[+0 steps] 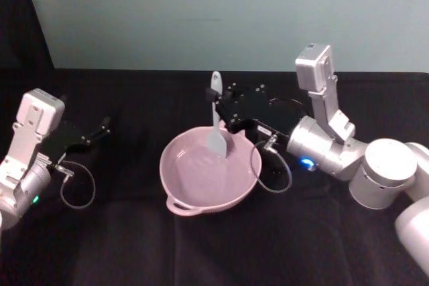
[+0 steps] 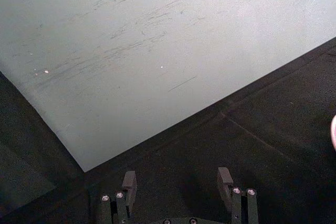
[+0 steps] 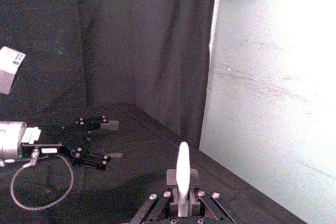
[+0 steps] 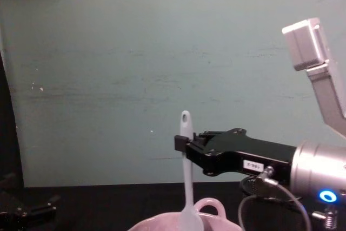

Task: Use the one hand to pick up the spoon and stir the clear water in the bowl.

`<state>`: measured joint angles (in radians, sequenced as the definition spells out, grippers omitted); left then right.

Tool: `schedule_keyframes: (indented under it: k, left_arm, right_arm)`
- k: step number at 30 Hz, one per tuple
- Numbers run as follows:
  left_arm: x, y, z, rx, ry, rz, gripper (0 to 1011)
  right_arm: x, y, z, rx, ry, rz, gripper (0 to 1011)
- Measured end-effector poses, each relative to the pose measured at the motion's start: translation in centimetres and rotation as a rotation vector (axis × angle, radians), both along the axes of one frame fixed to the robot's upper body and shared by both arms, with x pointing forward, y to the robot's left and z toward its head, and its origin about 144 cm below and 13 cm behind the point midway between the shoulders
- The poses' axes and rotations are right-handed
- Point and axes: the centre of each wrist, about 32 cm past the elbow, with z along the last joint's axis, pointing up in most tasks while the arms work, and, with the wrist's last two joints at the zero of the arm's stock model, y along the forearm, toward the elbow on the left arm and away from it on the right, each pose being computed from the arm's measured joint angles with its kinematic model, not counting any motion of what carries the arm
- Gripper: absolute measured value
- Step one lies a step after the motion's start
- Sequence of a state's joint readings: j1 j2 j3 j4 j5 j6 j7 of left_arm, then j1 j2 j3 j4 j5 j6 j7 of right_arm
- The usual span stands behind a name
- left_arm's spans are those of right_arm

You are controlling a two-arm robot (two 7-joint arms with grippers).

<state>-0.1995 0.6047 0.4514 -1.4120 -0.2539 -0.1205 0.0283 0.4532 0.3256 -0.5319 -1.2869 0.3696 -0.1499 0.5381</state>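
The pale pink bowl (image 1: 201,185) sits at the table's middle, its loop handle (image 4: 210,206) at the far rim in the chest view. My right gripper (image 1: 218,102) is shut on the handle of the white spoon (image 1: 216,125), which stands nearly upright. Its broad blade (image 4: 190,221) reaches down into the bowl at the far side. In the right wrist view the spoon's handle (image 3: 182,174) rises between the fingers. My left gripper (image 1: 100,127) rests open at the left, well apart from the bowl, and its fingers (image 2: 129,183) hold nothing.
A black cloth (image 1: 214,252) covers the table in front of a pale green wall (image 1: 228,11). A loose cable loop (image 1: 77,189) hangs by the left wrist and another cable (image 1: 271,172) beside the bowl's right rim.
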Motion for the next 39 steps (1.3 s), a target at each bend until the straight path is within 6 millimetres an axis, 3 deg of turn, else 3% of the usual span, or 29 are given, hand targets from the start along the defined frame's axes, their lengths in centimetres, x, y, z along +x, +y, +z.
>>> schedule_keyframes:
  k: [9, 17, 32, 39]
  left_arm:
    - [0.0, 0.0, 0.0, 0.000, 0.000, 0.000, 1011]
    - [0.0, 0.0, 0.0, 0.000, 0.000, 0.000, 1011]
    - [0.0, 0.0, 0.0, 0.000, 0.000, 0.000, 1011]
    - [0.0, 0.0, 0.0, 0.000, 0.000, 0.000, 1011]
  right_arm:
    - [-1.3, -2.1, 0.9, -0.033, -0.006, 0.050, 114]
    - [-2.4, -2.6, 1.4, -0.027, 0.043, 0.158, 116]
    - [-2.6, -0.3, 0.8, -0.007, 0.092, 0.261, 116]
    - [-1.8, 1.5, 0.2, -0.007, 0.056, 0.200, 116]
